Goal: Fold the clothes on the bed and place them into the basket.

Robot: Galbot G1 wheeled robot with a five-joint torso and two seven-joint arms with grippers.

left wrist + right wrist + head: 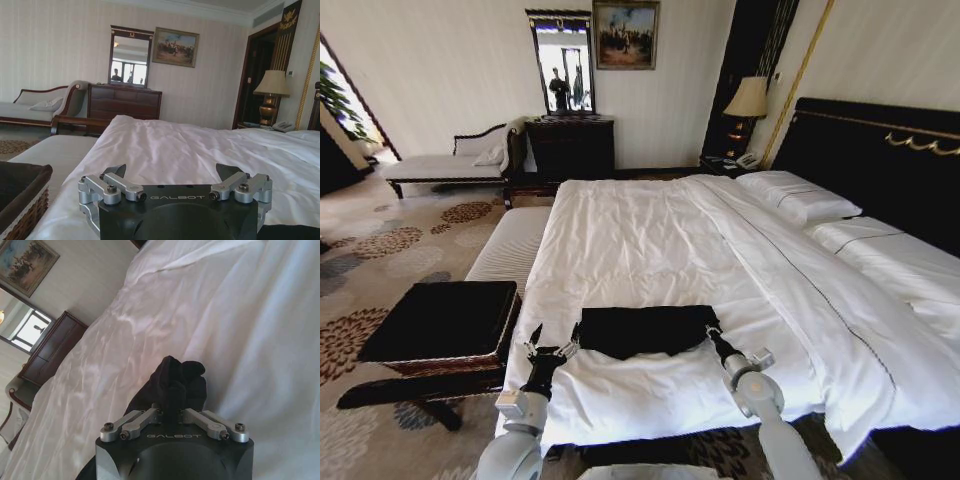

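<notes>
Right gripper [712, 331] pinches the black T-shirt [645, 330] at its right end on the white bed; left gripper [552, 347] spread beside the shirt's other end, basket [440, 325] nearby on the bench

One bed [650, 250] is seen, with two white pillows [798, 196] counted at its head. One black T-shirt [642, 330] is laid on the duvet, and one wicker basket [445, 325] is placed beside the bed. One cushioned bench [510, 245], one chaise [445, 165], one dresser [570, 145], one mirror [563, 62], one painting [625, 34] and one lamp [748, 100] are counted. Two grippers are seen: the left gripper [552, 344] and the right gripper [711, 329].
</notes>
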